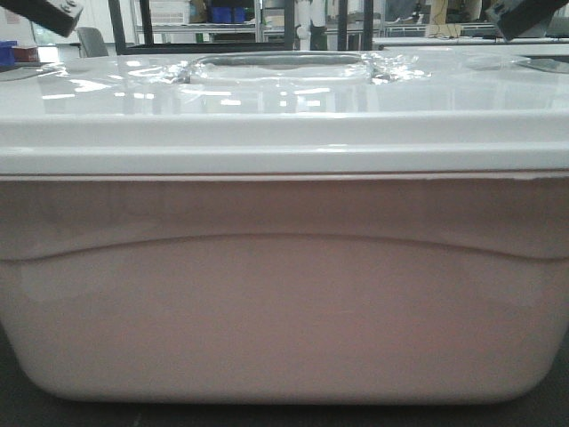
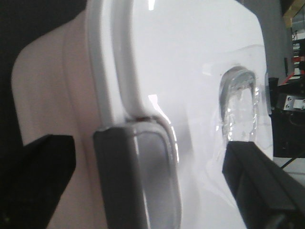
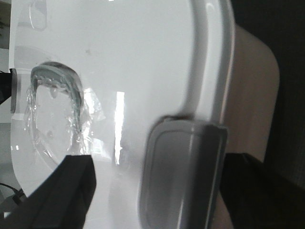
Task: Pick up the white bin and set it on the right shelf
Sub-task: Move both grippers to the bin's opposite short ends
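The white bin [image 1: 284, 302] fills the front view, its pinkish side towards me under a glossy white lid [image 1: 284, 116] with a clear recessed handle [image 1: 280, 67]. My left gripper [image 2: 147, 183] is open and straddles the grey latch [image 2: 138, 176] at the bin's left end. One finger [image 2: 38, 181] lies beside the pinkish wall, the other over the lid. At the other end my right gripper [image 3: 159, 191] is also open. It stands astride that end's grey latch [image 3: 183, 171] the same way, with gaps on both sides. The right shelf is out of view.
Dark arm parts hang at the top left [image 1: 40, 13] and top right [image 1: 529, 16] corners. Behind the bin stand dark rack uprights [image 1: 289, 22] and blue crates [image 1: 227, 14]. The bin rests on a dark surface [image 1: 18, 405].
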